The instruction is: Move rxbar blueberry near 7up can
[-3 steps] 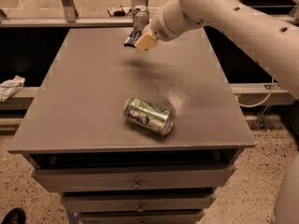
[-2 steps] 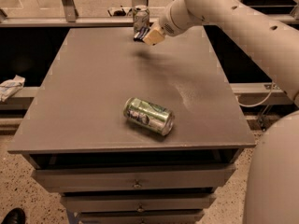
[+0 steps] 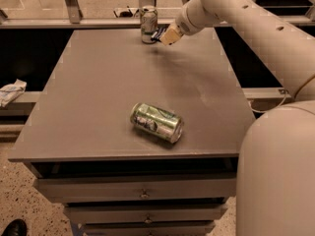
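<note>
Camera view, read from left to right: a crumpled white scrap [image 3: 10, 92] is being shown on a low ledge off the table's left side, and a dark shoe [image 3: 15, 227] is being glimpsed on the floor at the lower left corner. The grey table [image 3: 98, 92] is being occupied by two cans. The 7up can [image 3: 148, 24], pale with green patches, is being shown upright at the far edge, while a darker green can [image 3: 156, 123] is being shown lying on its side near the front edge, well apart from it. Just right of the 7up can, the rxbar blueberry [image 3: 159, 34] is being released over the table top, its dark wrapper being let go by the opening jaws of the gripper [image 3: 165, 35]; whether the bar is touching the can cannot be told. The white arm [image 3: 236, 14] is being extended in from the upper right. The bar is being judged light, flat and somewhat pliable, with a slick wrapper that may slide or buckle, so a hold across its narrow width is being favoured. The upright can is being judged easy to topple, so the bar is best set down beside it, not against it.
</note>
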You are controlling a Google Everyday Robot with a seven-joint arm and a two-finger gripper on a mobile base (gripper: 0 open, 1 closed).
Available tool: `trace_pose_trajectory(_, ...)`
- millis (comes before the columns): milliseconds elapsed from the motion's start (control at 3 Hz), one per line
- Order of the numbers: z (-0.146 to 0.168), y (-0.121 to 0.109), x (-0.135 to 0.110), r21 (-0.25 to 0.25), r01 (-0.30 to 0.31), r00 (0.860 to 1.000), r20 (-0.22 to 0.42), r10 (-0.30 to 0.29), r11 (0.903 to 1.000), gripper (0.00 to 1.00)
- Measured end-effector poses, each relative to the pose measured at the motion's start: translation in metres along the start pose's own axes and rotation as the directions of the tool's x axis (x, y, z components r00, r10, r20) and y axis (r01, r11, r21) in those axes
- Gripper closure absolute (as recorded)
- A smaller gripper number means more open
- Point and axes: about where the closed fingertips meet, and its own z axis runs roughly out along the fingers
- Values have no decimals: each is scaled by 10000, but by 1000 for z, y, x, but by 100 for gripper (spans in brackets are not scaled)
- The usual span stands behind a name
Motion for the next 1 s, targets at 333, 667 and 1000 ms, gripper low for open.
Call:
trace_pose_trajectory(333,13,0,5,-131,-248,9997,-42,247,9996,44)
trace_pose_trajectory(667,28,3,5,-300,-379,9993,-11,379,9988,13)
trace_pose_trajectory(1000,37,7,5,-403,-440,9990,12,441,9982,0)
